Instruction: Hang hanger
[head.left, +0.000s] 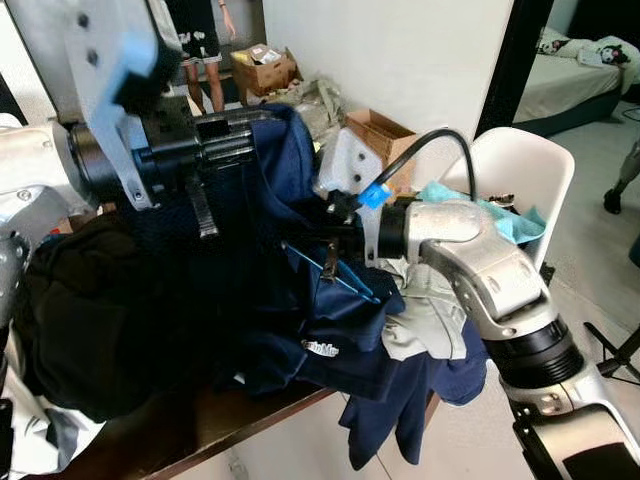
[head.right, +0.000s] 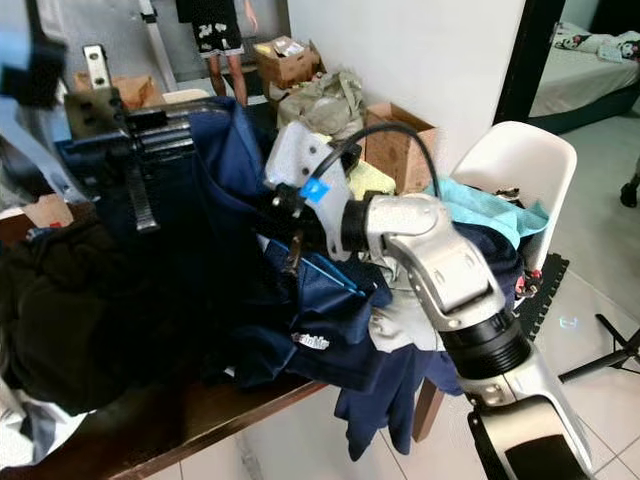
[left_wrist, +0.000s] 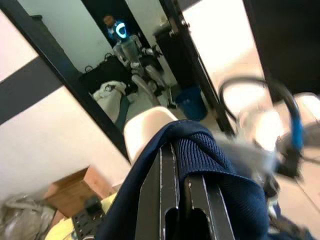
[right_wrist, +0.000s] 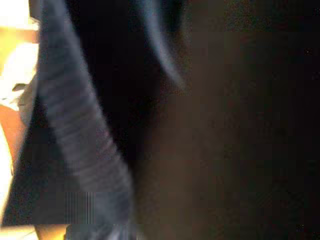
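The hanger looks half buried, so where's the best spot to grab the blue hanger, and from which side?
Probably the bare blue bar of the hanger, where it slants out of the navy shirt. Come from the robot's right and slightly above. That thin stretch is the one exposed part; the rest is wrapped in cloth, and the pile blocks the left side.

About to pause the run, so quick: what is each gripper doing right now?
Left gripper: shut on the navy shirt, at its ribbed collar.
Right gripper: pushed into the shirt's folds by the blue hanger; cannot tell.
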